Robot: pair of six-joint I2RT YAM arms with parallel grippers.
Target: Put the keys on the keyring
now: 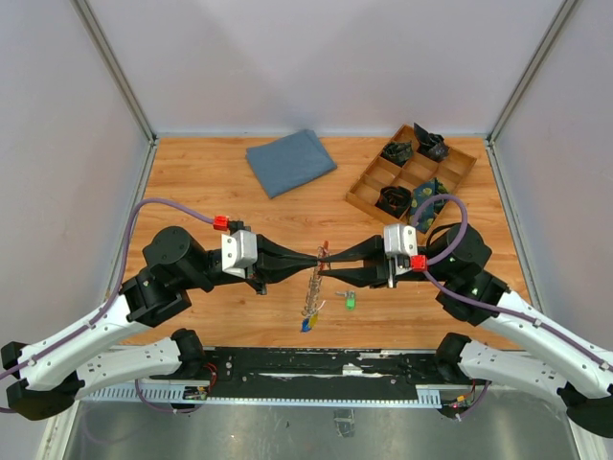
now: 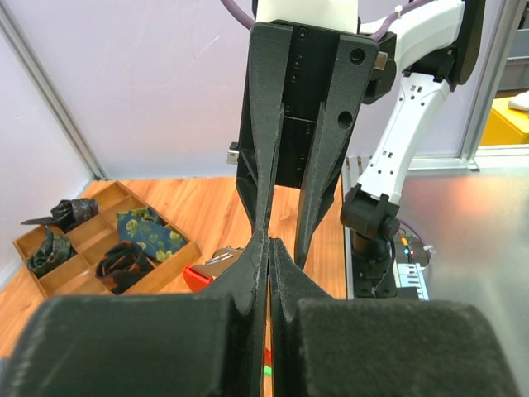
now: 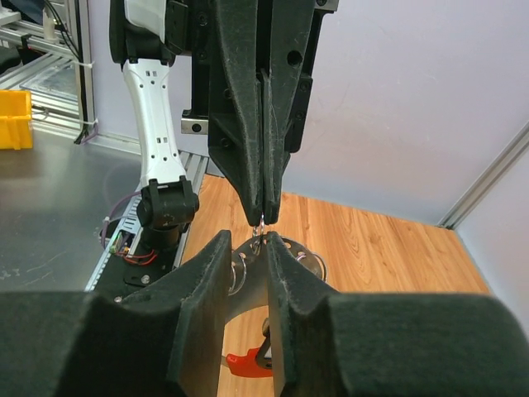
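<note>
Over a wooden worktop walled in pale panels, the two hands meet tip to tip. The left hand is pinched tight on a small silver loop of the keyring, which dangles below both hands. The right hand has its fingers slightly apart around that metal; whether it grips, I cannot tell. The keyring hangs just below the tips.

Left fingers pressed together, tray beyond
</note>
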